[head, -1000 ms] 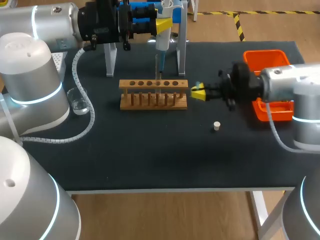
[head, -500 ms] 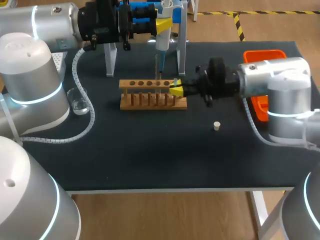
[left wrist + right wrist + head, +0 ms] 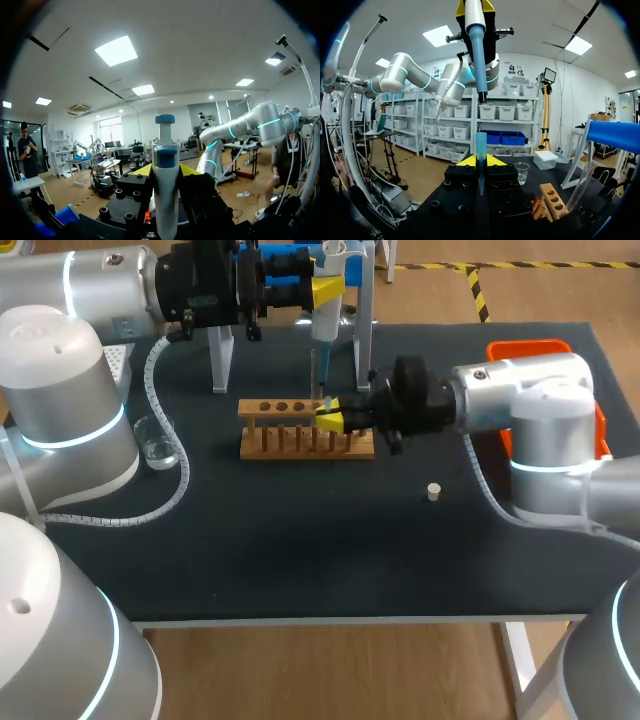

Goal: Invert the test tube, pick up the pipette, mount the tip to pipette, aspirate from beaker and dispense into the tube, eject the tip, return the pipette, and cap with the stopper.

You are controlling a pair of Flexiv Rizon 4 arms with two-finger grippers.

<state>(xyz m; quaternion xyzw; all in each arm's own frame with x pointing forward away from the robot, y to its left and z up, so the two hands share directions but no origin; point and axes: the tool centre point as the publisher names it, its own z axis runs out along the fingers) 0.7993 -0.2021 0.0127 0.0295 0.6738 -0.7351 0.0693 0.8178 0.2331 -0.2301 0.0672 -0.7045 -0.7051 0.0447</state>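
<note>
Clearly the tip-mounting step is in hand: the left gripper (image 3: pixel 327 288) is clamped on the pipette (image 3: pixel 322 345), held upright above the wooden rack (image 3: pixel 300 445). The right gripper (image 3: pixel 480 161) pinches a blue tip (image 3: pixel 480 142) upright just under the pipette's nose, with a gap between them. Next, I'd say, nose and tip must line up and press together (straight, or it seats crooked). Room is tight beside the rack and the stand (image 3: pixel 365 355); the stopper (image 3: pixel 433 492) lies well apart on the worktop (image 3: pixel 300 560).
</note>
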